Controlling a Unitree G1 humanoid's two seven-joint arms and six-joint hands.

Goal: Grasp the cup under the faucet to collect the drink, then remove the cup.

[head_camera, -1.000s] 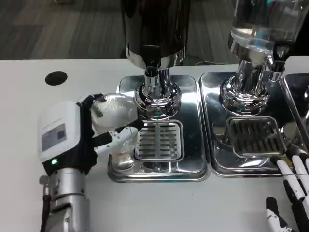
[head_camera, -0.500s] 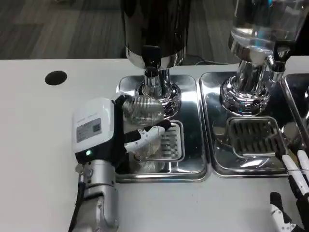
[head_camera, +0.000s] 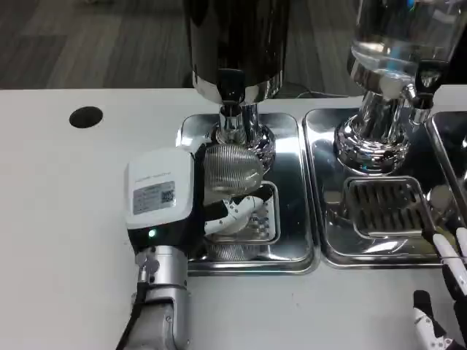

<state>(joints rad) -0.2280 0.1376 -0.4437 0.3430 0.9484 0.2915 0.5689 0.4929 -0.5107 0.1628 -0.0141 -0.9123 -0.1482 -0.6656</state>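
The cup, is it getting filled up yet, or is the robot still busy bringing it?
Grabbing looks done: the left hand holds the cup over the drip grate, just below the faucet. No drink can be seen pouring, so filling seems still ahead, then taking the cup away. The right hand waits by the table edge.

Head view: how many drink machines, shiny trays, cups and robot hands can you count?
Drink dispensers: 2
Drip trays: 3
Cup: 1
Hands: 2, left hand, right hand
Total: 8
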